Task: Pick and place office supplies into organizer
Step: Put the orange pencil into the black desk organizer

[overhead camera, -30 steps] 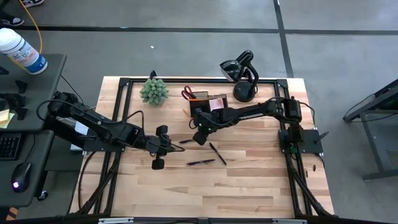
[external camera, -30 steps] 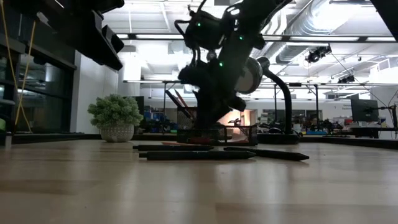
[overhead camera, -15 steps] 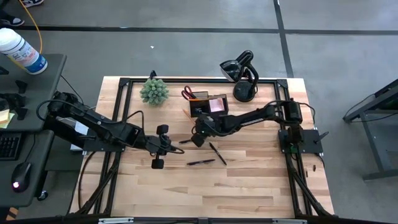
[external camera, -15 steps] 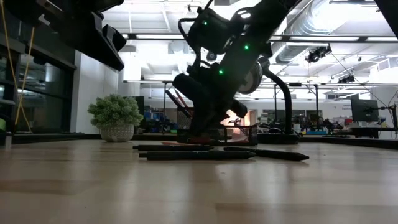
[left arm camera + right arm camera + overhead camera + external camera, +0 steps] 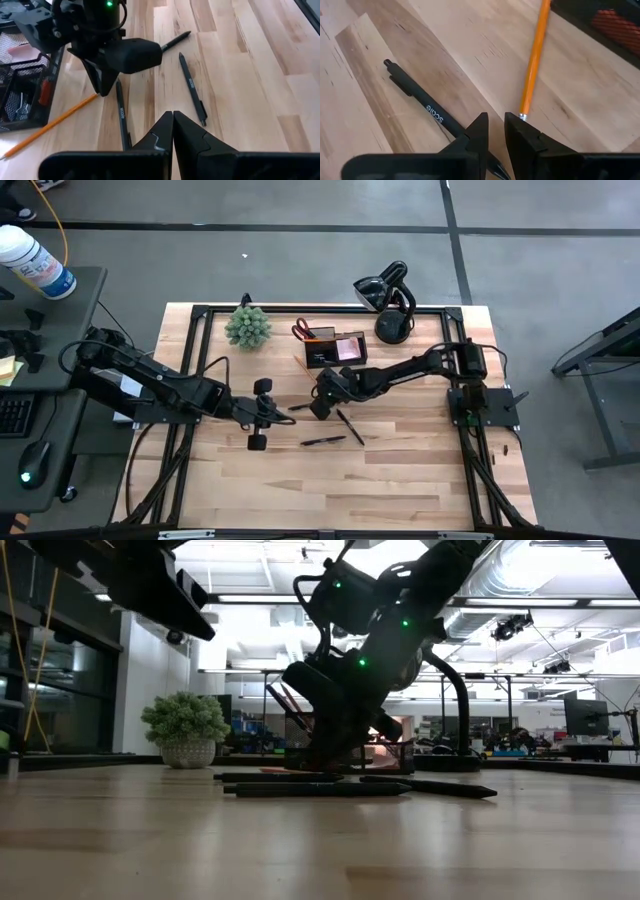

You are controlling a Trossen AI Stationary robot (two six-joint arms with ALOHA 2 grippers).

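Observation:
My right gripper (image 5: 495, 122) stands low over the table's middle (image 5: 316, 408), fingers slanting down with a narrow gap between them. A black pen (image 5: 427, 110) lies on the wood and runs under one fingertip. An orange pencil (image 5: 535, 55) lies flat with its end just beside the other fingertip. Two more black pens (image 5: 322, 440) (image 5: 350, 427) lie nearer the front edge. The black organizer (image 5: 335, 350) stands behind, with red-handled scissors (image 5: 300, 330) and a pink pad (image 5: 350, 347) in it. My left gripper (image 5: 172, 117) hovers shut to the left (image 5: 278, 418), holding nothing. My right gripper comes at the black pen slanting down from the table's right and far side. One fingertip (image 5: 479, 127) lies over the pen's shaft (image 5: 455, 127), which stays flat on the table. I cannot tell whether the finger touches it.
A spiky green plant (image 5: 247, 327) stands at the far left of the table and a black curved-neck stand (image 5: 392, 305) at the far right. Black frame rails (image 5: 200, 315) run along the table's edges. Bare wood lies toward the near edge.
My right gripper has sunk toward the table and come a little toward the near edge, tipping further over, so its fingertips now stand at the pen and the pencil's end. The pens and pencil have stayed where they were.

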